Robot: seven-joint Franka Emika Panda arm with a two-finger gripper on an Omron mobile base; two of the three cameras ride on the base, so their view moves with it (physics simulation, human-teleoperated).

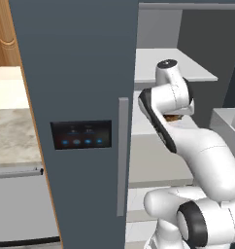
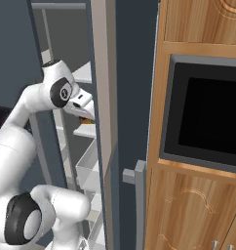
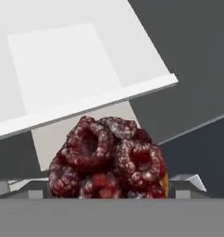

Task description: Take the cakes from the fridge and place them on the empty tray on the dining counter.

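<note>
Fridge (image 1: 80, 73) shelf: hand view reveals berry-topped round cake (image 3: 109, 159) between wide-set tool (image 3: 109, 193) tips.

round cake's (image 3: 109, 159) base cut off, pincer tips visible on either side

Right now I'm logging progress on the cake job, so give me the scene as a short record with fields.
fridge: one door open, white shelves showing inside
arm: reaching into the fridge at shelf height
pincer: open, a fingertip on each side of the cake
cake: golden-orange, topped with raspberries, close up in the hand view, between the fingertips
cake's seat: cannot tell whether it rests on the shelf or is lifted
shelf: white, above and behind the cake in the hand view
oven: black, set in wood cabinets right of the fridge
</note>
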